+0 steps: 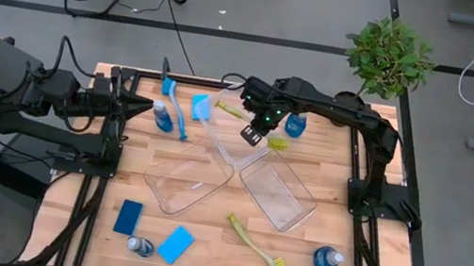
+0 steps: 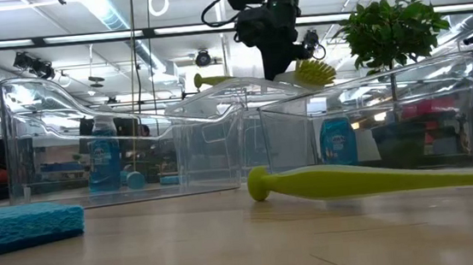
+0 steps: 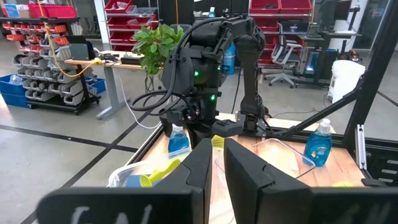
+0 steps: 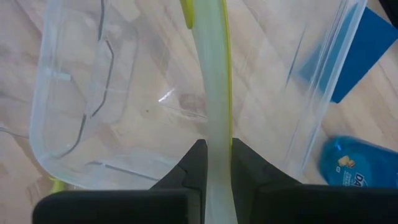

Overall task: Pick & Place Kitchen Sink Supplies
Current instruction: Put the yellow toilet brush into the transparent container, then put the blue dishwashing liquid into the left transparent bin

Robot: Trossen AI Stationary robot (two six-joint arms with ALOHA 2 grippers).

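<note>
Pinched between my right gripper's [image 4: 214, 163] closed fingers, the yellow-green dish brush [image 4: 211, 93] runs lengthwise above the clear bin [image 4: 68, 93] directly below.

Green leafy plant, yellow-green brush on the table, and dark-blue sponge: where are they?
Green leafy potted plant [image 1: 389, 54], high view, on its leaves.
Yellow-green long-handled dish brush [image 1: 250, 241], high view, mid-handle.
Dark-blue flat rectangular sponge [image 1: 128, 217], high view, its top face.

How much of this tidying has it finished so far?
Nothing is put away yet: both clear bins look empty. In hand: the right end effector grips a yellow-green brush above a bin. Left: bottles, sponges, other brushes. The left end effector waits.
</note>
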